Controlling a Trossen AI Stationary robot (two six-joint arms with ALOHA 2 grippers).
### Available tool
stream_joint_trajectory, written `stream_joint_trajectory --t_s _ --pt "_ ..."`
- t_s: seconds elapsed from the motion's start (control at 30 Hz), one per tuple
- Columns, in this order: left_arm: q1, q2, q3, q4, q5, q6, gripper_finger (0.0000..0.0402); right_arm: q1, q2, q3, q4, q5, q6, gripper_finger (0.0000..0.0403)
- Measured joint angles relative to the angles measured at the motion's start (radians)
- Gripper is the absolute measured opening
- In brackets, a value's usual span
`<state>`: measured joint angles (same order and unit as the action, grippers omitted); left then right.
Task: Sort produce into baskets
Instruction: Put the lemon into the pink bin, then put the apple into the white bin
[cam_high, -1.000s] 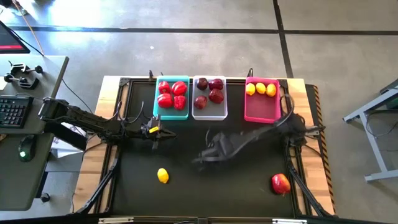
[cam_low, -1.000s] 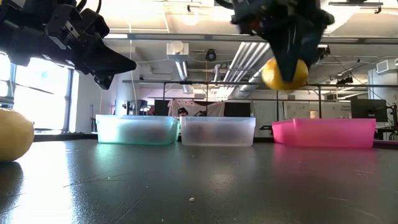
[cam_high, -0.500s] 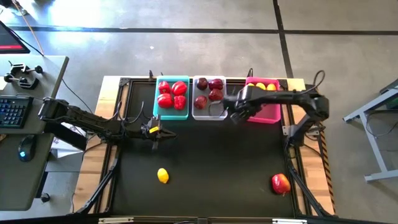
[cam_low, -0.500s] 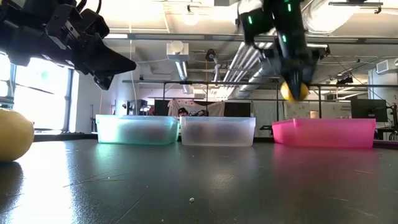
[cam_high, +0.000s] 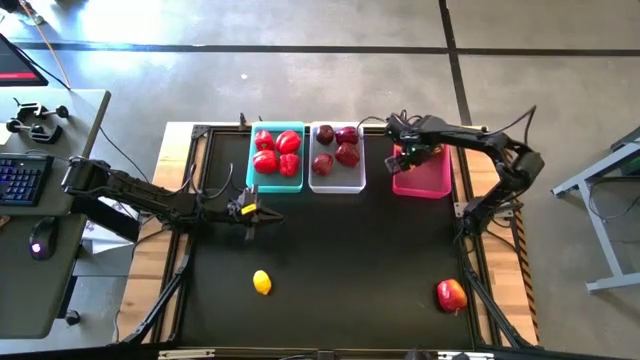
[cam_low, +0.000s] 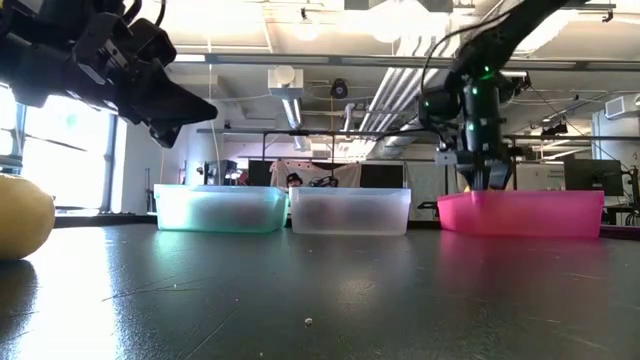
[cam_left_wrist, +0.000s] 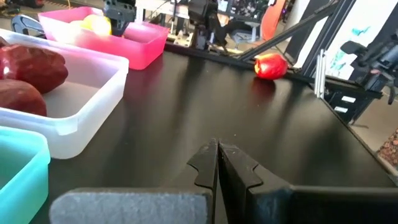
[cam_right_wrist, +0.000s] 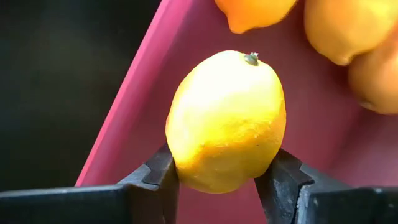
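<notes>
1. Basically, going left to right: left gripper (cam_high: 250, 211) is idling with fingers pressed together, holding nothing, just in front of the teal basket (cam_high: 276, 184). One loose lemon (cam_high: 262, 283) is lying on the mat below and slightly right of it, near the front, closer to this arm than to the other.
2. Teal basket is carrying red peppers (cam_high: 276, 152); white basket (cam_high: 337, 182) beside it is carrying maroon fruits (cam_high: 337, 147).
3. Right gripper (cam_high: 409, 152) is hanging over the pink basket (cam_high: 424, 184), at its near-left corner. Its fingers (cam_right_wrist: 155, 177) are clamping a lemon (cam_right_wrist: 227, 121) on both sides, partly spread around it.
4. Key relation: held lemon's long axis is running roughly along the fingers, stem end pointing away from the wrist, with pink floor directly beneath. Other lemons (cam_right_wrist: 339, 28) are sitting just beyond the fingertips, not touching it.
5. My read: release needs only a straight drop, basket being right underneath.
6. Red pepper (cam_high: 451, 295) is sitting at the front right, well apart from the right gripper but on that arm's side.
</notes>
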<state>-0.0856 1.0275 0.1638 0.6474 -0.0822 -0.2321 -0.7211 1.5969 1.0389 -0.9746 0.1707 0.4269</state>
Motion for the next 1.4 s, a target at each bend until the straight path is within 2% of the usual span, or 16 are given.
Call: stream_joint_trajectory --t_s 0.1,0.5,0.7,0.8,0.87,0.93,1.17,1.27,1.33,1.4 --pt "0.0 0.0 0.0 -0.007 -0.005 0.0 0.0 -0.029 0.001 -0.031 0.049 -0.022 -0.026 0.0157" --pt "0.001 0.0 0.0 -0.007 -0.007 -0.001 0.0 -0.045 0.001 -0.031 0.081 0.015 -0.036 0.0263" --pt "0.001 0.0 0.0 -0.008 -0.007 -0.001 0.0 -0.041 0.0 0.024 0.038 0.024 -0.063 0.0277" --pt "0.001 0.0 0.0 -0.008 -0.007 -0.001 0.0 -0.002 -0.016 0.082 -0.053 0.111 -0.062 0.0254" --pt "0.001 0.0 0.0 -0.008 -0.007 -0.001 0.0 0.035 -0.044 0.12 -0.099 0.177 -0.043 0.0227" --pt "0.001 0.0 0.0 -0.008 -0.008 -0.001 0.0 0.073 -0.082 0.135 -0.124 0.197 -0.017 0.0193" --pt "0.001 0.0 0.0 -0.01 -0.007 -0.001 0.0 0.284 -0.231 0.058 -0.117 0.194 0.103 0.0066" --pt "0.001 0.0 0.0 -0.015 -0.008 -0.001 0.0 0.394 -0.285 0.021 -0.134 0.159 0.186 0.0023" --pt "0.001 0.0 0.0 -0.016 -0.008 -0.001 0.0 0.478 -0.312 0.004 -0.156 0.103 0.259 0.0006" --pt "0.001 0.0 0.0 -0.017 -0.008 0.0 0.0 0.571 -0.334 0.0 -0.184 0.053 0.347 0.0006"
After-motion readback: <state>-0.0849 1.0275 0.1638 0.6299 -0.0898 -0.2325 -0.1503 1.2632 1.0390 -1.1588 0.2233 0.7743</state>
